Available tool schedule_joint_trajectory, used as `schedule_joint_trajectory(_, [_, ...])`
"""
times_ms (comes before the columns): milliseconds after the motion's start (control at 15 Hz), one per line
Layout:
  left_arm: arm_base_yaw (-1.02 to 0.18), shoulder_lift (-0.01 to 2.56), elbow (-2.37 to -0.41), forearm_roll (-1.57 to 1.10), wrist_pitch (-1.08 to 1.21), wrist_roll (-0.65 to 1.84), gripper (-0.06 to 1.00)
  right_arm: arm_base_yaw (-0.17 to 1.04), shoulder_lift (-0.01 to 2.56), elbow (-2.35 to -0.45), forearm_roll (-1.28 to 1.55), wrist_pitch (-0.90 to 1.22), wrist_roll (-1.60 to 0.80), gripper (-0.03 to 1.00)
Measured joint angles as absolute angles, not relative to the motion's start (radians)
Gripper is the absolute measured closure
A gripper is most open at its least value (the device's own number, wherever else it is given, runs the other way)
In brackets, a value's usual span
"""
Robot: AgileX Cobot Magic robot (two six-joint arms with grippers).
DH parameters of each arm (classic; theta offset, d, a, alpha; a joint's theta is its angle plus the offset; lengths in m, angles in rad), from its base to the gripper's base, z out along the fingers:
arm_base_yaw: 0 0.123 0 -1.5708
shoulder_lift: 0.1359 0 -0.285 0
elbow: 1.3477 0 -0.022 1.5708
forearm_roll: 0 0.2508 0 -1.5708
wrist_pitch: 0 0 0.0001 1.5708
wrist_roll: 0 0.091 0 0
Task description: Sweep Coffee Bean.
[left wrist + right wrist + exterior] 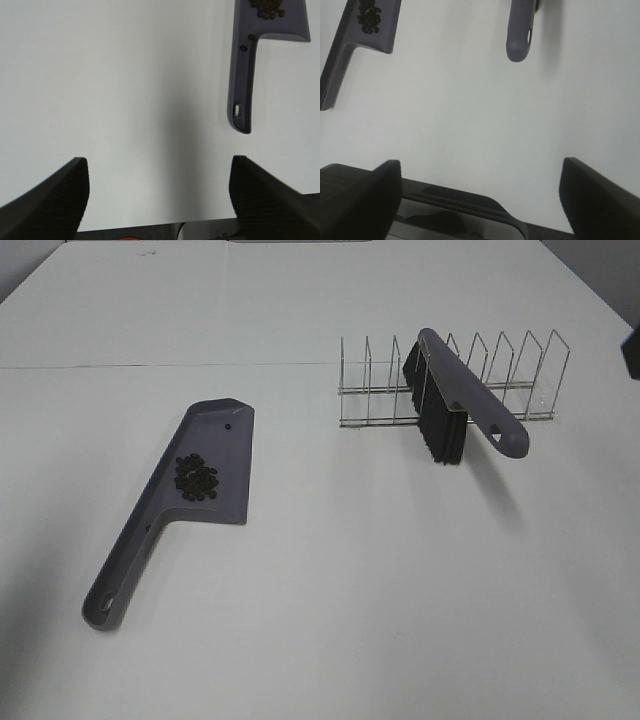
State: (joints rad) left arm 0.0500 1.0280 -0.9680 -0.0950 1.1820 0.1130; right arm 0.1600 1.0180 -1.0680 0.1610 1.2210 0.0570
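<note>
1. The coffee bean (197, 477) cluster lies in a small dark heap on the flat pan of the grey dustpan (170, 510), left of the middle of the white table (350, 590).
2. The dustpan lies flat, its handle running toward the near left, with a hanging hole at the handle's end.
3. One stray bean sits apart from the heap, toward the far end of the pan.
4. To the right and farther back stands a wire rack (450, 380); a brush (465, 395) with a grey handle and black bristles leans in it, its handle sloping down toward the near right.
5. The left end effector (160, 200) hangs over bare table with both dark fingers spread wide and nothing between them.
6. From the left wrist camera, the beans (267, 7) are well apart from that end effector, beyond the dustpan handle (241, 85), which itself lies clear of the fingers.
7. The right end effector (480, 200) is likewise wide open and holds nothing.
8. From the right wrist camera, the beans (369, 16) show on the pan, far off to one side and well apart from the fingers; the brush handle tip (521, 35) lies ahead, also untouched.
9. In the high view only a dark bit of the right end effector shows, at the right edge.
</note>
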Motion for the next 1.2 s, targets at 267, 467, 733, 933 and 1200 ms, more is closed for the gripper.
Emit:
schedule_joint_trajectory(267, [0.05,0.739,-0.873,-0.07,1.147,0.113,0.24,0.16,0.735,-0.847,0.038,1.223,0.069,0.21])
schedule_joint_trajectory(467, [0.05,0.595,-0.803,-0.061,1.143,0.108,0.24,0.16,0.54,-0.734,-0.048,1.225,0.086,0.21])
schedule_joint_trajectory(733, [0.05,0.401,-0.697,-0.061,1.143,0.088,0.24,0.16,0.286,-0.653,-0.139,1.226,0.096,0.21])
schedule_joint_trajectory(933, [0.05,0.242,-0.623,-0.068,1.145,0.077,0.24,0.16,0.136,-0.624,-0.154,1.224,0.081,0.21])
schedule_joint_trajectory(1200, [0.05,0.026,-0.559,-0.072,1.16,0.074,0.24,0.16,-0.005,-0.559,-0.141,1.227,0.052,0.22])
